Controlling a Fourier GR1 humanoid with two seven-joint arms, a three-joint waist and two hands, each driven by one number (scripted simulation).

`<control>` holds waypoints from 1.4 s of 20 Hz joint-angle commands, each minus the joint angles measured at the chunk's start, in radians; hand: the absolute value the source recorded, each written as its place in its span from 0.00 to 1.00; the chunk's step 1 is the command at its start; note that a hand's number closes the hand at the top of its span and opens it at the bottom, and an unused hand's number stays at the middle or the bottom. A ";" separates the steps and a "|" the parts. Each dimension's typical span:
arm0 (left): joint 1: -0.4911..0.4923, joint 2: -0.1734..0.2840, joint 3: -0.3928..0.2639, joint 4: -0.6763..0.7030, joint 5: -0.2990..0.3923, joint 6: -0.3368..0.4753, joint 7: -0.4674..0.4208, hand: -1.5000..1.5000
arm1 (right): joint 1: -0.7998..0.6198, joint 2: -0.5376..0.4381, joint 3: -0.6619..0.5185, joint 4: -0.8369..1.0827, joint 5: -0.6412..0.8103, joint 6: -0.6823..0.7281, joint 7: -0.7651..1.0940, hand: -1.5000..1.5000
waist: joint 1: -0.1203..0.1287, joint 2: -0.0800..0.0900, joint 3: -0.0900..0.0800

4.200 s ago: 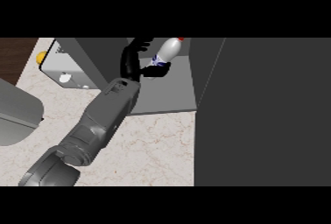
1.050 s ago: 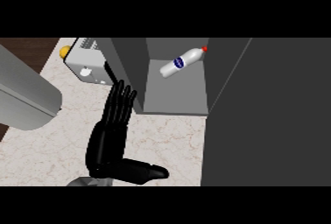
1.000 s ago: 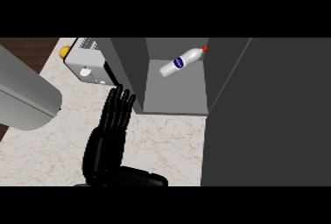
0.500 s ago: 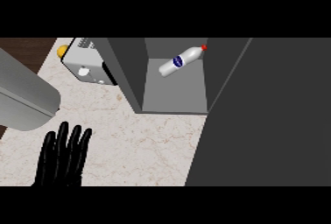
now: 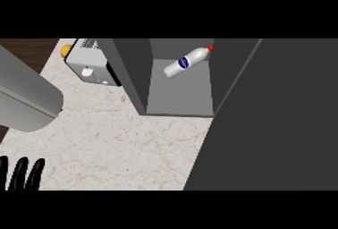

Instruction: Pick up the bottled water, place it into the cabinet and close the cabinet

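Bottled water (image 5: 187,62) lay inside cabinet (image 5: 178,96); door (image 5: 277,120) was unclosed. Left hand (image 5: 21,173) was spread, empty. Closing judged next.

Bottled water (image 5: 188,62) lies tilted inside cabinet (image 5: 178,96), near its back, cap toward right wall. Cabinet open, standing at counter's (image 5: 125,143) far edge. Cabinet door (image 5: 271,125) stands to right of opening, running from far edge to near edge of counter. Toaster (image 5: 89,67) just left of cabinet, at counter's far left corner. Forearm (image 5: 23,96) out of view. Hand (image 5: 21,174) at counter's near left corner, fingers straight, well apart from cabinet.
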 commanded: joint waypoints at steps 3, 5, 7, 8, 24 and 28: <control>0.126 0.063 0.094 -0.033 0.082 -0.110 -0.039 0.00 | -0.073 0.127 0.234 -0.055 0.032 -0.013 0.120 1.00 | 0.019 -0.011 -0.007; 0.167 0.067 0.122 -0.035 0.109 -0.153 -0.071 0.00 | -0.102 0.146 0.198 -0.035 -0.003 -0.012 0.136 1.00 | 0.023 -0.009 -0.006; 0.166 0.072 0.168 -0.028 0.125 -0.166 -0.076 0.00 | -0.135 0.191 0.225 -0.032 -0.016 -0.024 0.211 1.00 | 0.023 -0.006 -0.006; 0.212 0.088 0.179 -0.051 0.151 -0.193 -0.073 0.00 | -0.139 0.228 0.238 0.000 -0.012 -0.050 0.204 1.00 | 0.030 -0.009 -0.006; 0.429 0.117 0.514 0.030 0.384 -0.553 -0.165 0.00 | -0.832 0.293 0.038 0.309 -0.340 -0.405 0.454 1.00 | 0.008 -0.005 -0.003; 0.435 0.083 0.540 0.074 0.391 -0.596 -0.147 0.00 | -0.882 0.293 -0.067 0.415 -0.446 -0.351 0.393 1.00 | -0.009 -0.005 -0.002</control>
